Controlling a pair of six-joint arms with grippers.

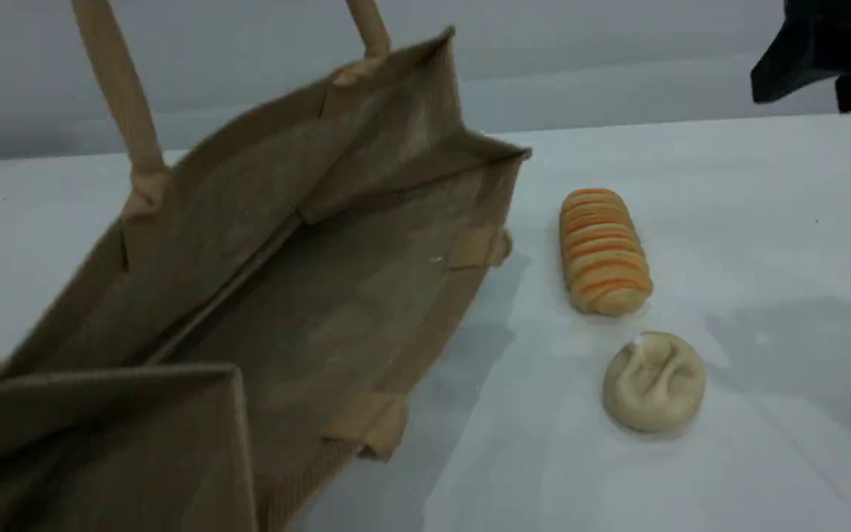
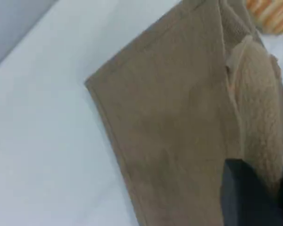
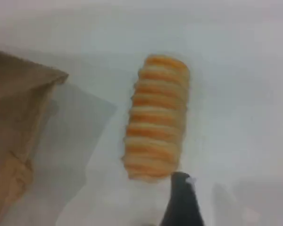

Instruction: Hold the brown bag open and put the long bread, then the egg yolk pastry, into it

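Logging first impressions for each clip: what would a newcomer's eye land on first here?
The brown bag fills the left of the table, mouth gaping, one handle running up out of frame. To its right lie the striped long bread and, nearer the camera, the pale egg yolk pastry.

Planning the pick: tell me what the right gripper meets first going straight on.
Probably the long bread: it lies dead ahead of the right gripper in the wrist view, though depth is unclear.

long bread point(image 1: 605, 251) — right of brown bag point(image 1: 248, 185)
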